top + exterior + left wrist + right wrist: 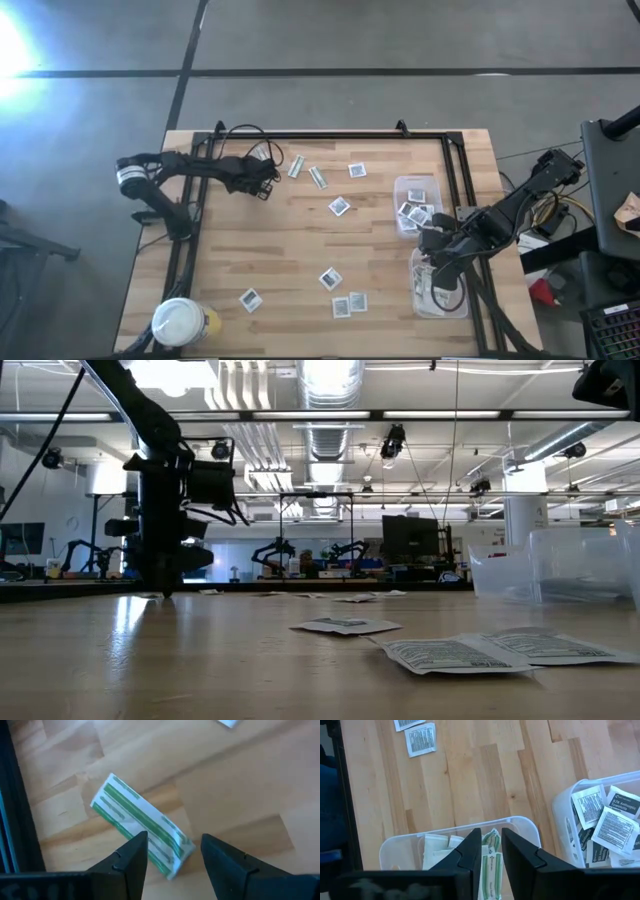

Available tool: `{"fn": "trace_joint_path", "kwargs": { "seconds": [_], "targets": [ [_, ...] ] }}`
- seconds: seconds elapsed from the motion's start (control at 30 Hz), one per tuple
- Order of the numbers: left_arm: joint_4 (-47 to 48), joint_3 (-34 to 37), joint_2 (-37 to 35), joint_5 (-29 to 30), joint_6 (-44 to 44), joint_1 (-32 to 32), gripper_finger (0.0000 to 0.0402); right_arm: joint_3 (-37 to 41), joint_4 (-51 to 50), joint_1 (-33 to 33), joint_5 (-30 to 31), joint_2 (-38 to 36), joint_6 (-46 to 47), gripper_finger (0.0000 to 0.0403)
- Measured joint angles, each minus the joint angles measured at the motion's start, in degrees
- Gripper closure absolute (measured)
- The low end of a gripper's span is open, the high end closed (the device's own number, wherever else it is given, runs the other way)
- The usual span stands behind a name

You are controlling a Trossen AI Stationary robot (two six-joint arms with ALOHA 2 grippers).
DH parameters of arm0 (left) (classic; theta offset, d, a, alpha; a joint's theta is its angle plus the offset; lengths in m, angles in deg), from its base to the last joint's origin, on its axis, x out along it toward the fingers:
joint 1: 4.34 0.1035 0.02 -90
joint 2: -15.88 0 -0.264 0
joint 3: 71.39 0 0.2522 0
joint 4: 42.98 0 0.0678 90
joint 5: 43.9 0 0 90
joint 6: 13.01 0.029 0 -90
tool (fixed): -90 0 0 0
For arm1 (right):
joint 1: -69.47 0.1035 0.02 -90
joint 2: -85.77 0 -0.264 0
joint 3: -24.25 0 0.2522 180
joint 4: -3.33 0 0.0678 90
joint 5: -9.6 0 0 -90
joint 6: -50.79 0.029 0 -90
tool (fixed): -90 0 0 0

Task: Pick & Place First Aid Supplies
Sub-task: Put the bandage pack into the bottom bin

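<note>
The left gripper [172, 851] is seen at the far left part of the table [300, 260], low over the wood, with its fingers spread and empty. A green-and-white strip [142, 825] lies flat and slanted just ahead of them, one end between the tips. The right gripper [491, 851] is held over the nearer clear tub [410, 845] at the right edge, and a second green-and-white strip [490, 862] lies in the tub below its fingers, which are nearly closed and empty.

Two risks are judged from here. The left strip lies across the line of the fingers, so it may be pushed or turned by one finger instead of being caught, and because it is thin and flat the tips may scrape the wood.

In the high view six square white packets [339, 206] are counted loose on the table, and three strips near the far edge, one beside the left gripper. Two clear tubs are counted; the farther tub [416, 190] holds several square packets, not countable exactly. One white-lidded jar [177, 322] stands at the near left corner.
</note>
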Motion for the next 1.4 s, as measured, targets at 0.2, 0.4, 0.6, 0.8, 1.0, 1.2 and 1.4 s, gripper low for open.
{"fn": "trace_joint_path", "kwargs": {
  "seconds": [0.2,0.4,0.6,0.8,1.0,1.2,1.4],
  "targets": [
    [-3.53,1.69,0.07,-1.80,-0.64,2.73,0.0216,0.04,0.04,0.00,-0.01,0.00,0.15,0.0339],
    [-5.06,3.83,0.09,-6.35,-4.88,4.92,0.0217,0.04,0.28,0.00,-0.02,0.00,0.33,0.0344],
    [-6.56,5.71,0.00,-7.54,-6.01,5.53,0.0254,0.04,0.48,0.00,-0.04,0.00,0.33,0.0338],
    [-7.56,5.89,0.02,-8.14,-4.96,5.53,0.0319,0.04,1.52,-0.01,-0.13,0.00,0.33,0.0341],
    [-7.83,5.97,0.09,-7.98,-2.52,5.53,0.0364,0.02,3.08,0.00,-0.46,0.00,0.32,0.0347],
    [-8.04,6.02,0.06,-7.88,1.95,4.60,0.0395,0.02,3.32,0.00,-0.66,0.02,0.33,0.0341],
    [-8.42,6.23,-3.25,-6.99,3.89,1.24,0.0401,0.02,3.45,0.02,-0.66,0.02,0.31,0.0342]
  ]
}}
